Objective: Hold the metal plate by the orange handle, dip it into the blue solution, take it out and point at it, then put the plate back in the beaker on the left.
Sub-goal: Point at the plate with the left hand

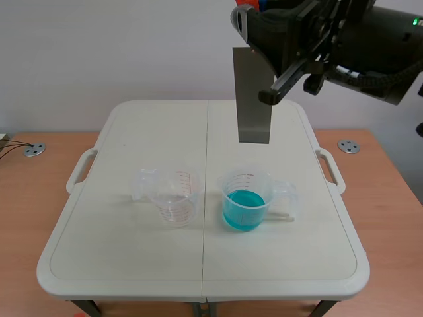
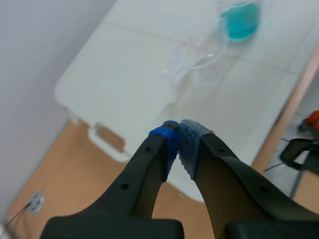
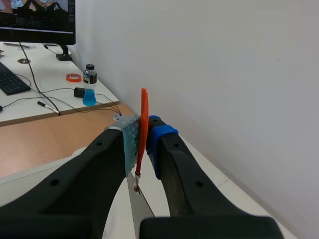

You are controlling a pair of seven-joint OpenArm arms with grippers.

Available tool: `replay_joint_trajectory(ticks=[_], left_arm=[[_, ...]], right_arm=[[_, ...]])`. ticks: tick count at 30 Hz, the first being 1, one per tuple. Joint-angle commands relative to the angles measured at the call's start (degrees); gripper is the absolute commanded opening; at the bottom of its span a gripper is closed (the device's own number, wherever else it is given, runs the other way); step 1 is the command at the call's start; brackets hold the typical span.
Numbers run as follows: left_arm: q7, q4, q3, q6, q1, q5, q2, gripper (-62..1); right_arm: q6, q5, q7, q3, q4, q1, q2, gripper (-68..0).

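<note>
High over the back of the table, my right gripper point(image 1: 264, 30) is shut on the orange handle point(image 3: 143, 112) of the grey metal plate point(image 1: 254, 99), which hangs straight down. In the right wrist view the handle is pinched between the pads point(image 3: 130, 139), with a sliver of plate point(image 3: 135, 196) below. The beaker of blue solution point(image 1: 244, 201) stands below and slightly nearer than the plate. The empty clear beaker point(image 1: 173, 195) stands to its left. My left gripper point(image 2: 178, 130) is shut on nothing, a little above table height at the table's left side; both beakers point(image 2: 202, 55) point(image 2: 240, 17) lie far ahead of it.
The beakers rest on a white folding table point(image 1: 132, 264) with side handles, set on a wooden desk point(image 1: 33, 191). A white wall rises behind. The right wrist view shows a side desk with a bottle of blue liquid point(image 3: 89, 89), cables and a keyboard.
</note>
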Motion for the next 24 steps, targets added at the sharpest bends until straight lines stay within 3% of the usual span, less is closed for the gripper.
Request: replay_joint_trajectory(ticks=[1, 14, 19, 24], left_arm=[[-0.7, 0.9, 1.4, -0.6, -1.3, -0.7, 0.5, -59.0], [3.1, 0.8, 21.9, -2.5, -21.0, 0.2, 1.3, -59.0], [9.0, 0.8, 31.1, -2.5, -30.2, 0.3, 5.9, -59.0], [15.2, 0.8, 39.8, -2.5, -38.0, 3.4, 11.8, -59.0]], right_arm=[[-0.1, 0.8, 1.0, 0.3, 1.0, 0.3, 0.7, -66.4], [-0.2, 0.5, 1.1, 1.2, -0.2, -0.7, 1.2, -66.4], [-0.1, 0.4, 1.2, 1.2, -1.4, -0.7, 1.2, -66.4], [-0.1, 0.4, 1.2, 1.2, -1.9, -0.7, 1.2, -66.4]])
